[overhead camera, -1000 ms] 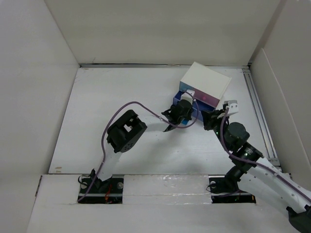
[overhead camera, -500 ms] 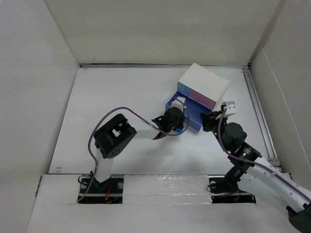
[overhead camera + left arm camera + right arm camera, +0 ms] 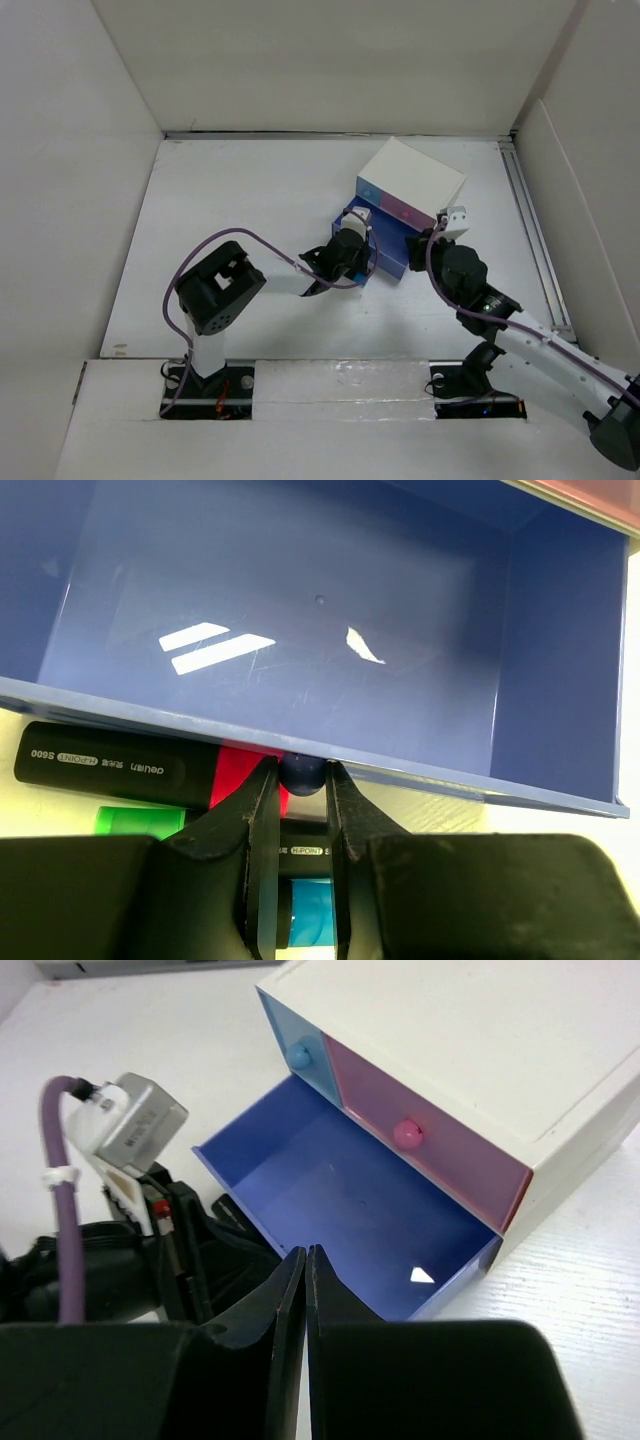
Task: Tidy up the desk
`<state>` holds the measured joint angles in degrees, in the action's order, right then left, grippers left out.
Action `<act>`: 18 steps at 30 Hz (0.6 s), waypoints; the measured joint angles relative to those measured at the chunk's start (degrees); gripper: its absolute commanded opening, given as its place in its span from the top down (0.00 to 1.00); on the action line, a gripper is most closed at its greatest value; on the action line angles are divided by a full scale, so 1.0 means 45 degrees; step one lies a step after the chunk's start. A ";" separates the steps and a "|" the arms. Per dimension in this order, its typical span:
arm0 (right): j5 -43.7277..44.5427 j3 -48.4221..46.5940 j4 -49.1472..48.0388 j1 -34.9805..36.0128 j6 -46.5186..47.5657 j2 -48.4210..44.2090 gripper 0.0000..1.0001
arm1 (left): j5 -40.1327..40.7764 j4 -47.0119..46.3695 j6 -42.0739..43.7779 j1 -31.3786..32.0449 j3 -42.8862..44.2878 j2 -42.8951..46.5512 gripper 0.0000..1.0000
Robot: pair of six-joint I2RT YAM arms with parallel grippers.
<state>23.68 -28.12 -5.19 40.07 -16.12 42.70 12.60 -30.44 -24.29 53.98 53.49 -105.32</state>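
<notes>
left tool (image 3: 300,786) clamps its two fingers on the dark knob (image 3: 301,770) of a blue drawer (image 3: 280,630), which stands drawn out of a small white box (image 3: 480,1050) toward the arms. the box sits on the far right part of the worktop (image 3: 230,190), the broad white surface walled by panels that spreads under everything here. the drawer's floor shows bare. the box's pink drawer (image 3: 430,1150) and light blue drawer (image 3: 300,1045) are shut. right tool (image 3: 305,1260) hangs above the open drawer with its fingers together and nothing between them. a black and red marker (image 3: 120,768), a green marker (image 3: 135,821) and a blue one (image 3: 305,920) lie flat on the worktop just at the drawer's front wall, under the left tool. the step in hand looks like opening the drawer for storage. the next move likely calls for freeing the knob, then pinching a marker across its barrel and lifting it over the front wall. room is tight: the markers crowd the wall and each other.
</notes>
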 measured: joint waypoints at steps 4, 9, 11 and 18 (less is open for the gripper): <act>-0.0010 -0.0024 -0.0549 -0.0350 0.0010 0.1413 0.93 | -0.0029 0.0053 -0.0019 0.0034 -0.0010 0.0010 1.00; -0.0233 -0.0437 -0.1413 -0.1282 0.0068 0.3895 0.95 | -0.0034 0.0053 -0.0068 0.0058 -0.0010 0.0010 1.00; -0.0447 -0.0714 -0.1729 -0.1724 0.0136 0.4765 0.95 | -0.0024 0.0053 -0.0068 0.0078 -0.0010 0.0010 1.00; -0.1224 -0.2074 -0.2773 -0.3395 0.0287 0.6887 0.97 | -0.0034 0.0058 -0.0073 0.0097 -0.0010 0.0010 1.00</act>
<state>18.17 -37.45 -17.67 24.80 -14.83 73.69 12.45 -30.17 -24.62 54.41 53.45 -105.27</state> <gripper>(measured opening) 0.031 0.131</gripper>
